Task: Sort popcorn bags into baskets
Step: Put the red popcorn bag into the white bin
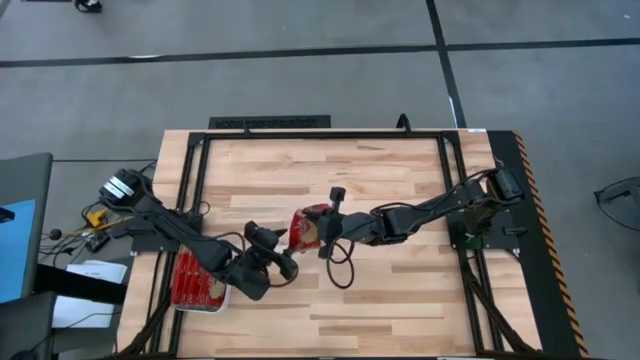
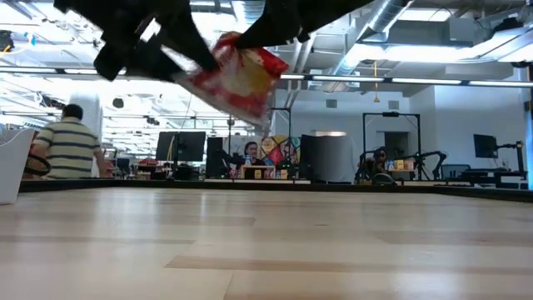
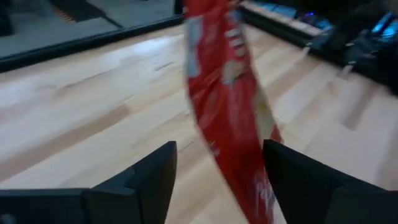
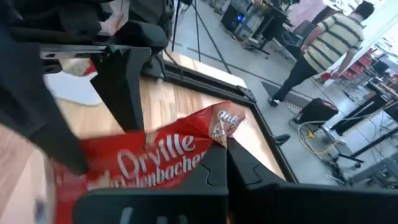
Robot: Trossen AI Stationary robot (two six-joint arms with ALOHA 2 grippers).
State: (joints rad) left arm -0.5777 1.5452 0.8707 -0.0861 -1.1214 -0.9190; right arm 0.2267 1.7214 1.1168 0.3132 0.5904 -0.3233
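Observation:
My right gripper (image 1: 322,238) is shut on a red popcorn bag (image 1: 305,228) in mid-air over the middle of the table. The bag also shows in the low view (image 2: 237,79), tilted and well above the wood. My left gripper (image 1: 287,258) is open just to the bag's left. In the left wrist view its two fingers (image 3: 155,177) stand on either side of the bag's hanging end (image 3: 233,106); I cannot see them touch it. The white tray (image 1: 218,300) lies at the table's near left with several red bags (image 1: 190,278) flat in it. My right gripper pinches the bag's end near one corner (image 4: 219,127) between its two fingers (image 4: 214,165). It comes about level from the table's right side. The bag reaches away from the fingers toward the left gripper, lifted clear of the table and tilted.
A black frame (image 1: 300,133) runs round the wooden table top (image 1: 400,290). A loose black cable (image 1: 342,272) hangs below the right gripper. A person in a striped shirt (image 2: 71,150) stands in the room beyond the table and also shows in the right wrist view (image 4: 317,46).

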